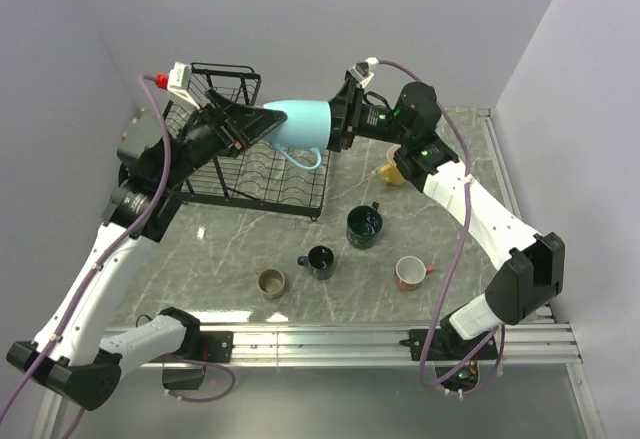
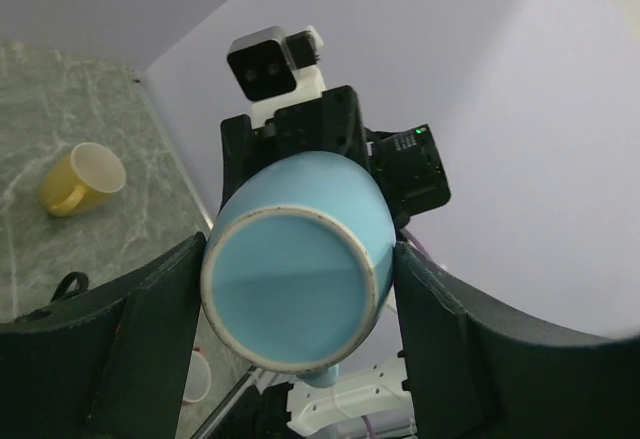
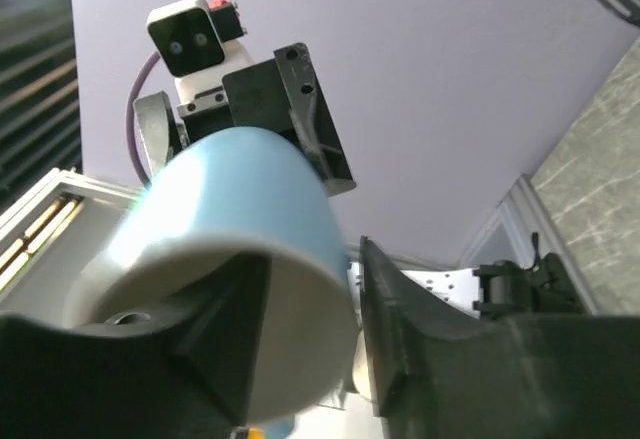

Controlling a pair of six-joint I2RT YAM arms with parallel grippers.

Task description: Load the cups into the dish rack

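My right pincer [image 1: 336,125] is pinching the light blue mug [image 1: 300,121] at its rim: in the right wrist view one finger is inside the mouth and the other outside, with the wall between them. My left pincer [image 1: 258,127] is at the other end of the same mug. In the left wrist view its two fingers [image 2: 150,339] stand on both sides of the base, very close to the wall, but I cannot tell if they press on it or only stand beside it. The mug lies on its side in the air between both arms, with the handle hanging down, above the right part of the dish rack [image 1: 250,174] and not touching its wires. I judge this as a hand-over of the first cup, so the task is only at its beginning. I see no cup inside the rack, neither on the flat slotted tray nor in the raised basket [image 1: 222,84]. Five cups are not yet loaded and stand on the surface [image 1: 220,249] well apart from each other: the yellow mug [image 1: 392,172], partly hidden behind my right arm, the dark teal mug [image 1: 364,226], the navy mug [image 1: 320,259], the olive-brown mug [image 1: 271,281] and the salmon-red mug [image 1: 409,272]. After this mug is set down, all of these remain to be picked up and placed.
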